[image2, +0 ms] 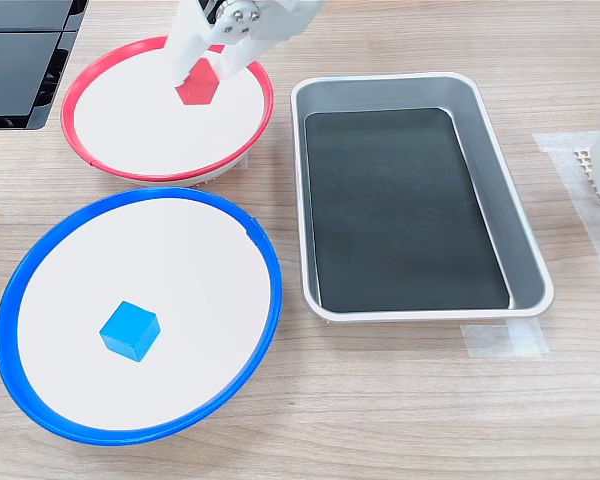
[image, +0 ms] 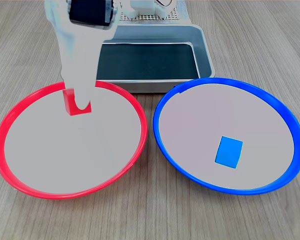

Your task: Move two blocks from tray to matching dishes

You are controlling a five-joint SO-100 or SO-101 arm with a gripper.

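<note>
1. The red-rimmed dish (image: 70,140) is sitting at the first exterior view's left, with the red block (image: 70,101) hanging over its pale centre toward 12 o'clock; whether the block is touching the dish cannot be told
2. The end effector (image: 76,102) is clenching the red block between its white fingers (image2: 192,55); in the second exterior view the block (image2: 196,87) is showing just below them
3. The blue-rimmed dish (image: 229,135) is holding the blue block (image: 229,151), which is lying flat on the pale centre toward 5 o'clock in the first exterior view; in the second exterior view the block (image2: 129,330) is lying toward 7 o'clock in that dish (image2: 140,315)
4. The grey tray (image2: 417,200) is showing only its dark bottom, and is lying just beside both dishes
5. Everything is resting on a wood-grain counter (image: 150,215); in the second exterior view a dark flat object (image2: 20,55) is lying at 10 o'clock and clear tape (image2: 505,338) is lying by the tray's 5 o'clock corner
</note>
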